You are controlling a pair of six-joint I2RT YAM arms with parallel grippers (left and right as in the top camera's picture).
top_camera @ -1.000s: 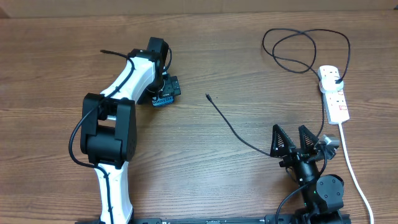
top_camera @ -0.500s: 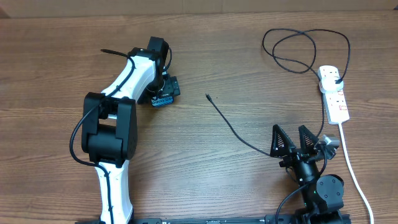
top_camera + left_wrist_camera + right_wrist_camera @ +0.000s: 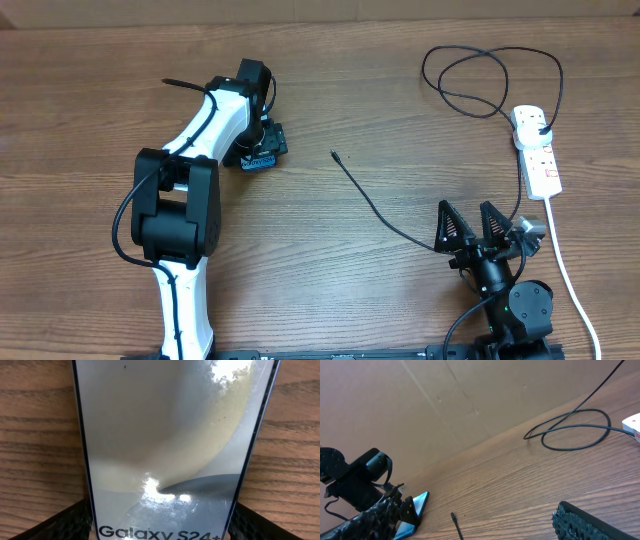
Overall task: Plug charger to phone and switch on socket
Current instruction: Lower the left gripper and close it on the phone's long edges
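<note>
The phone (image 3: pixel 165 435) lies between the closing fingers of the left gripper (image 3: pixel 161 510) at the wooden table's (image 3: pixel 330 290) left half. The charger (image 3: pixel 375 208) lies loose nearby, running toward the socket (image 3: pixel 540 160) at far right. Beside the cable, the right gripper (image 3: pixel 471 215) rests with fingers spread apart.
</note>
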